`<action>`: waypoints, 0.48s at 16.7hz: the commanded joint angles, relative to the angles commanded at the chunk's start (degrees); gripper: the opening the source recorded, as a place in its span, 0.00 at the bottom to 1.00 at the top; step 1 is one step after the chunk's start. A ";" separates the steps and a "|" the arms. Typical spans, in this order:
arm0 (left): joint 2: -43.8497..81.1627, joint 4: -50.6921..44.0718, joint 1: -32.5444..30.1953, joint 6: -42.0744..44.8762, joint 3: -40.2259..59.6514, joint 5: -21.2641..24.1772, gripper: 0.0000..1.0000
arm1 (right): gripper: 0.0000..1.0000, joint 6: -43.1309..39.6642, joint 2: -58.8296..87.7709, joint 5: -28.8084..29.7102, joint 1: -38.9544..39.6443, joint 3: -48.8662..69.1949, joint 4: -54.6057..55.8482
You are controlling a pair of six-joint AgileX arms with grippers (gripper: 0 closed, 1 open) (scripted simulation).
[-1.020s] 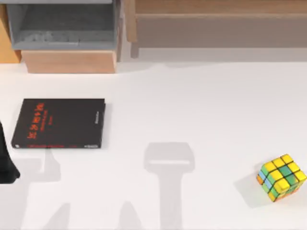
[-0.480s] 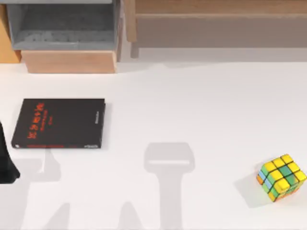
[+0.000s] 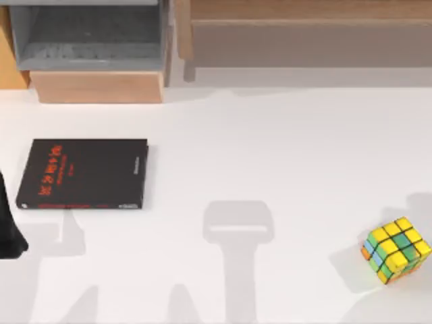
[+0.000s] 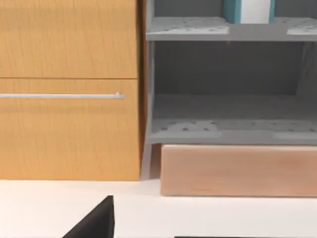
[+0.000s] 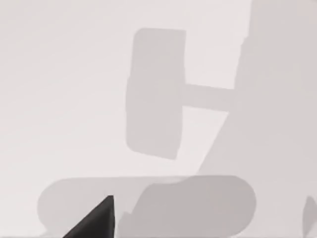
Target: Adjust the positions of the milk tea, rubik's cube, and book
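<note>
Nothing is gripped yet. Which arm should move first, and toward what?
Probably the right arm, down toward the rubik's cube: it sits loose at the table's right edge, apart from everything. The book lies flat far left, beside the left arm.

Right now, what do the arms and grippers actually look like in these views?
Little shows. The left arm is a plain matte black, tapering shape at the table's left edge. Each wrist view catches a black pointed wedge: left gripper, right gripper. No cables, markings or colour accents visible.

Perhaps an office: wooden cabinet, grey shelves.
</note>
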 joint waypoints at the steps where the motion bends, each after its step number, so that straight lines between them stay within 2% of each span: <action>1: 0.00 0.00 0.00 0.00 0.00 0.00 1.00 | 1.00 0.01 -0.16 1.98 3.80 1.06 -4.27; 8: 0.00 0.00 0.00 0.00 0.00 0.00 1.00 | 1.00 -1.09 -0.40 15.61 31.64 8.87 -27.47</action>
